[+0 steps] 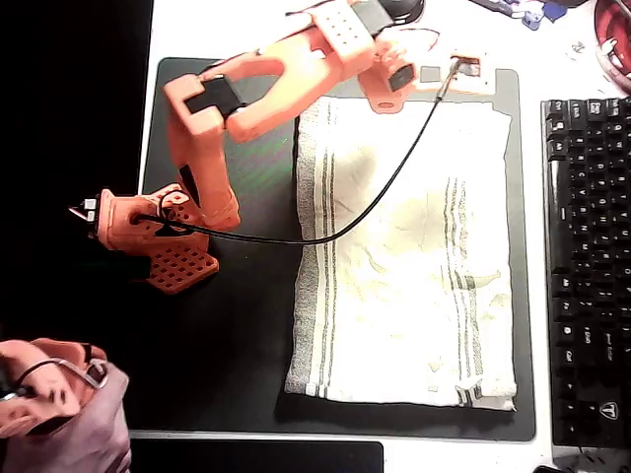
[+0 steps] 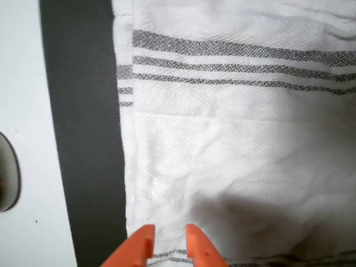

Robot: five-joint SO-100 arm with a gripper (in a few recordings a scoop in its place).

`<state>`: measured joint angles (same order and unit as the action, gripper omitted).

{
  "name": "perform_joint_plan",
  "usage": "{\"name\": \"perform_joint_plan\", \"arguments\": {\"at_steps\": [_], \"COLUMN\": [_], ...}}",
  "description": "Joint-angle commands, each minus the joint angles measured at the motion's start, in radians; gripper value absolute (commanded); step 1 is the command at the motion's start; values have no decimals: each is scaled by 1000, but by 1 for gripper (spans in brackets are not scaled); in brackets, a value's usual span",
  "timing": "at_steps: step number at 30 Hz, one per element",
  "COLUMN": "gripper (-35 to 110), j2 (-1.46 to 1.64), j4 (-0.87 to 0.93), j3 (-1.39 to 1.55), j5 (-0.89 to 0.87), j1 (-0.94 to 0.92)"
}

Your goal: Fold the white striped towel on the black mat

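Black mat (image 2: 83,139) ran down left of wrist view; towel (image 2: 233,150) lay flat on it, edge just right of bare strip. My gripper (image 2: 169,242) hung above that edge, fingers slightly apart, pinching nothing. Stripes ran crosswise ahead.

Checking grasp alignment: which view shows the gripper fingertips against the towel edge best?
Wrist view: both orange fingertips of the gripper sit slightly apart over the white striped towel, just inside its edge by the black mat. Overhead shows the whole towel, but the gripper at its top edge is too small to judge.
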<state>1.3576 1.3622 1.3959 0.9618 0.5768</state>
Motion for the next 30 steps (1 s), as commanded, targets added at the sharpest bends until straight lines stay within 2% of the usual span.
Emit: {"name": "perform_joint_plan", "arguments": {"at_steps": [1, 13, 22, 30], "gripper": [13, 16, 15, 0], "j2": [-60, -307, -411, -460], "j4": [37, 41, 23, 14], "j3": [-94, -282, -313, -308], "j5": [8, 5, -11, -3], "j1": [26, 49, 72, 61]}}
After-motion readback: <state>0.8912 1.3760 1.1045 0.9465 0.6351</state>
